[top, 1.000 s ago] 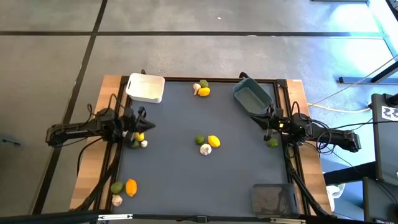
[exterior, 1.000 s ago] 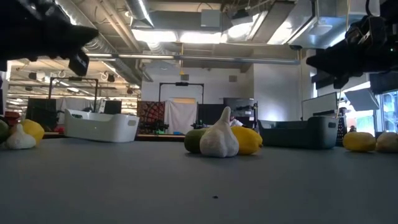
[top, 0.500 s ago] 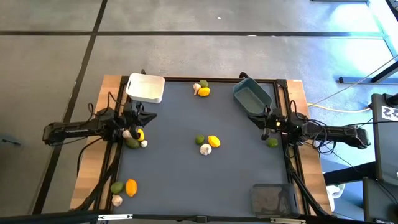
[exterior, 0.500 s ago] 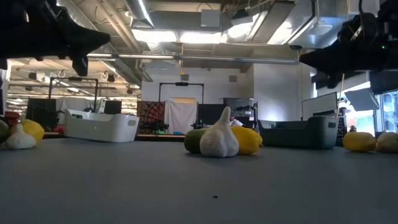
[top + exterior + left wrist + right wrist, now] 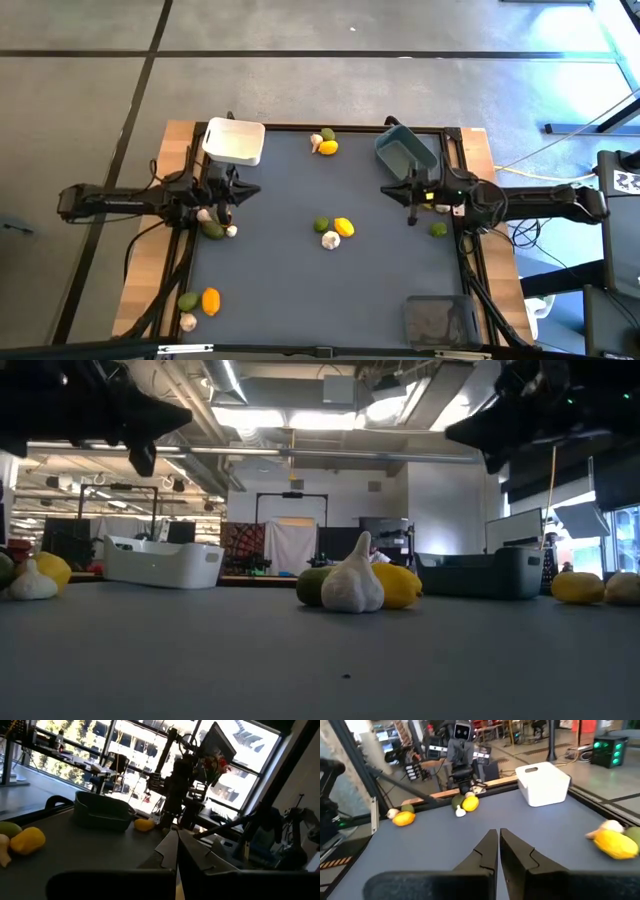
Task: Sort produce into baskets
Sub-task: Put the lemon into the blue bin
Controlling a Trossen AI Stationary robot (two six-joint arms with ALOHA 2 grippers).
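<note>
Pincers both closed and empty: we see left pincer (image 5: 243, 189) beside white basket (image 5: 235, 141), right pincer (image 5: 392, 191) beside blue-grey basket (image 5: 405, 154).

Table (image 5: 330, 290): dark grey mat top, light wooden edge strips along both sides.
Floor (image 5: 300, 90): grey, crossed by dark lines beyond the table's far edge.
White cable (image 5: 545, 178): on the floor just off the table's right side.
Ceiling lights (image 5: 265, 418): bright panels among pipes and ducts, high above the table.
Windows (image 5: 125, 750): large panes beyond the table.
</note>
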